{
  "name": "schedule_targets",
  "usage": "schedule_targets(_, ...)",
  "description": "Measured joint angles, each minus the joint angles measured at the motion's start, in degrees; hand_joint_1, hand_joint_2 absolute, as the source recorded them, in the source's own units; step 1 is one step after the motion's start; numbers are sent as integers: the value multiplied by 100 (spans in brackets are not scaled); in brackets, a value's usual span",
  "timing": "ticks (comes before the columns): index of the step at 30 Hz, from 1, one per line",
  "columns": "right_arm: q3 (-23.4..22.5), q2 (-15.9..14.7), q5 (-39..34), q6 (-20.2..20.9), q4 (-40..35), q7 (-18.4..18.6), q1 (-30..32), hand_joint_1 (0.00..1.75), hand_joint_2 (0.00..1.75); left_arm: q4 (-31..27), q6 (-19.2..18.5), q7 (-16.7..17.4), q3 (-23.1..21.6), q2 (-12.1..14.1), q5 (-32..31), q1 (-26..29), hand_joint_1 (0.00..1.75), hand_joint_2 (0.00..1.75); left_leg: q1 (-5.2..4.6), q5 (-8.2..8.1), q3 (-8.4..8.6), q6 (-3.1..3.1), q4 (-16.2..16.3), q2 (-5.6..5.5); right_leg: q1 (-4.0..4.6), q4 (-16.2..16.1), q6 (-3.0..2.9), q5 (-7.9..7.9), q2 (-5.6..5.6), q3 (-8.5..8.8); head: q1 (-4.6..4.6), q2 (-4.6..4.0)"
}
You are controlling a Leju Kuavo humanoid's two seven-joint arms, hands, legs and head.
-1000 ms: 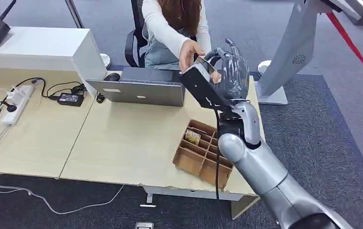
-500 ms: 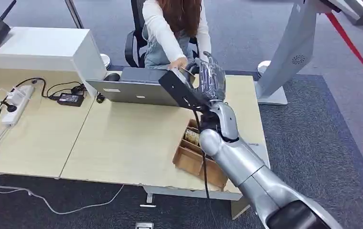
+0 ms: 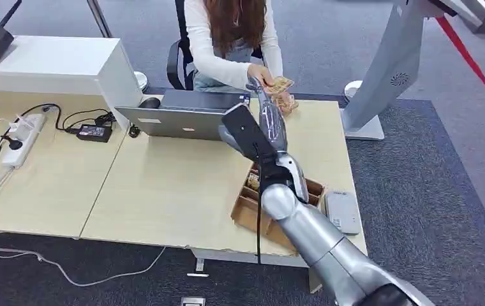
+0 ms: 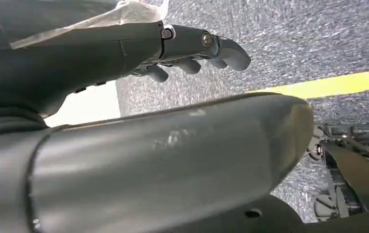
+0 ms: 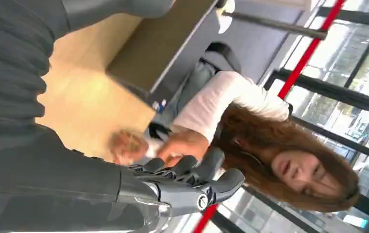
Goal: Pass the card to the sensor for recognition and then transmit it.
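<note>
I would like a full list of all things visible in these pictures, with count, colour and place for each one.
desk: one, light wood, middle of the head view.
laptop: one, grey, far side of the desk, in front of the person.
wooden organiser: one, brown, with compartments, near edge of the desk, partly behind the right arm.
sensor: one, grey, flat, on the desk beside the organiser.
cards: small tan stack, in the person's hands; count unclear.
power strip: one, white, far left of the desk.
power adapter: one, black, left of the laptop.
person: one, white sleeves, seated behind the desk.
left hand: dark grey, hanging over carpet, holding nothing.
right hand: dark grey, raised above the desk toward the person, holding nothing.
</note>
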Motion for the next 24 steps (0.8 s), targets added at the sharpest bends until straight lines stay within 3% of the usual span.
schedule_targets(6, -225, -443, -1012, -52, -1316, -328, 938, 0, 175, 0, 103, 74, 15, -15, 160, 24, 0, 0, -1, -3, 1, 4, 1, 0, 0, -5, 0, 0, 0, 1, 0, 0)
schedule_targets(15, -817, -1331, -1185, -304, -3030, -444, 2452, 0, 175, 0, 203, 138, 31, -44, 299, 43, 0, 0, -1, -8, 0, 7, 2, 4, -7, -7, 1, 0, 1, 0, 0, 0)
schedule_targets(24, -1147, -1622, -1596, -243, -3951, -461, 3155, 0, 175, 0, 264, 127, 55, -46, 332, 34, 0, 0, 0, -8, 1, 6, 0, 5, -3, -6, 0, -1, 1, 0, 0, 0)
